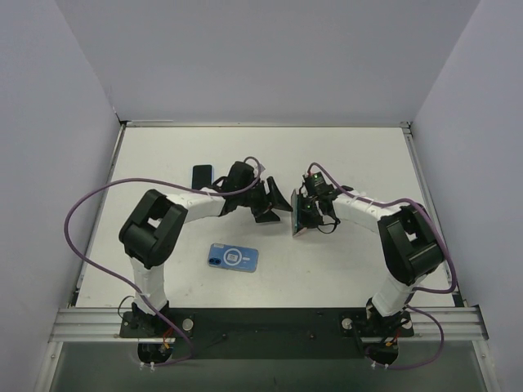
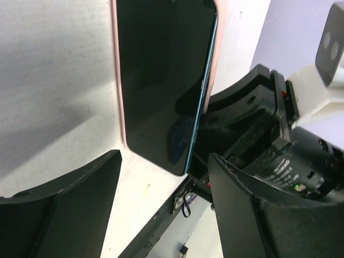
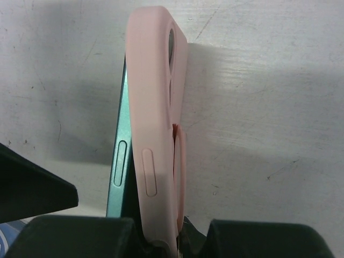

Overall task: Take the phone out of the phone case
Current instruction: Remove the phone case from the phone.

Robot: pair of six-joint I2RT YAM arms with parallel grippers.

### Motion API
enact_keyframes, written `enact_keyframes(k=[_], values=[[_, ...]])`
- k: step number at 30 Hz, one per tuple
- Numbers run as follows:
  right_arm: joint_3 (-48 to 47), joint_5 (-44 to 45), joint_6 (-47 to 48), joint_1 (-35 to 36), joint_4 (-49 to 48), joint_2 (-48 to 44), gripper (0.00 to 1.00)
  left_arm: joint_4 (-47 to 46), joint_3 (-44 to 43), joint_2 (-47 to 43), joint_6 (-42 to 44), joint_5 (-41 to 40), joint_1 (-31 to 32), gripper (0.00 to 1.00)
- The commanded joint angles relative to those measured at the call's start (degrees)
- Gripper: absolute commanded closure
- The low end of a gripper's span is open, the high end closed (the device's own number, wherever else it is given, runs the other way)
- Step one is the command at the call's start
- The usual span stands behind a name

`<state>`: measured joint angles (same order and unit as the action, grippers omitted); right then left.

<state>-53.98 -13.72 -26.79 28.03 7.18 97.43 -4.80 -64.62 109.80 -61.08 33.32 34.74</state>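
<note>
White tabletop (image 1: 343, 163): the task pair is held above it near centre, not resting on it.

Right claw (image 1: 304, 219) is clamped on one end of the soft pink silicone phone case (image 3: 156, 107). Left claw (image 2: 164, 158) is spread apart, one finger on either side of the lower corner, touching nothing that I can see.

The slim teal-edged phone (image 2: 161, 80) with its dark screen sits mostly inside the case. In the right wrist view its teal side rail stands proud of the pink lip, so I read it as partly unseated.

Step in hand, my reading: the left claw takes the phone.
- Land the pads on the freed teal rail and phone body, clear of the pink lip. The opposite edge looks wrapped by the lip, and a pinch across it would clamp case and phone together.
- Peel from the freed side, drawing left. Silicone will likely stretch and drag, so go slowly while the right claw anchors the case.

Orientation: on edge, screen facing left toward the left claw, case back facing right. The long axis runs out from the right claw's grip, roughly near–far in the top view. I cannot tell the tilt.
</note>
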Motion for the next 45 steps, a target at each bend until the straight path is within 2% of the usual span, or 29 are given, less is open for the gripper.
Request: enact_keyframes(k=[1, 8, 12, 16, 20, 27, 32, 36, 41, 45], values=[[1.2, -2.9, 1.3, 3.1, 3.2, 2.1, 1.00, 3.7, -5.8, 1.4, 0.3, -6.8, 1.7, 0.25], [0.2, -1.8, 1.0, 4.0, 4.7, 1.1, 1.00, 10.9, -11.4, 3.8, 2.1, -13.0, 3.8, 0.32], [-0.3, -0.7, 1.0, 4.2, 6.2, 0.4, 1.00, 10.3, -9.4, 2.5, 1.4, -14.0, 3.8, 0.35], [-1.5, 6.7, 0.7, 4.8, 10.8, -0.7, 1.00, 9.2, -5.2, -1.3, 0.9, -14.5, 2.9, 0.35], [-4.7, 18.9, 0.9, 6.1, 17.1, -1.0, 1.00, 8.9, 0.0, -6.5, 0.5, -14.2, 1.2, 0.35], [-10.0, 30.0, 1.6, 10.3, 25.3, 0.6, 1.00, 10.4, 7.2, -12.7, 0.7, -13.9, -2.1, 0.35], [-12.4, 28.0, 1.8, 13.4, 25.6, 4.9, 1.00, 11.1, 11.4, -15.9, 0.6, -13.6, -5.5, 0.35], [-15.5, 25.4, 1.4, 17.2, 25.3, 11.8, 1.00, 10.7, 13.9, -17.3, 0.7, -12.7, -7.8, 0.35], [-13.0, 11.7, 0.2, 17.8, 17.8, 14.5, 1.00, 10.8, 14.2, -18.1, 1.5, -12.7, -7.8, 0.35], [-11.4, 6.0, -0.6, 17.5, 14.1, 15.6, 1.00, 7.6, 15.2, -16.8, 1.6, -10.1, -7.6, 0.35]])
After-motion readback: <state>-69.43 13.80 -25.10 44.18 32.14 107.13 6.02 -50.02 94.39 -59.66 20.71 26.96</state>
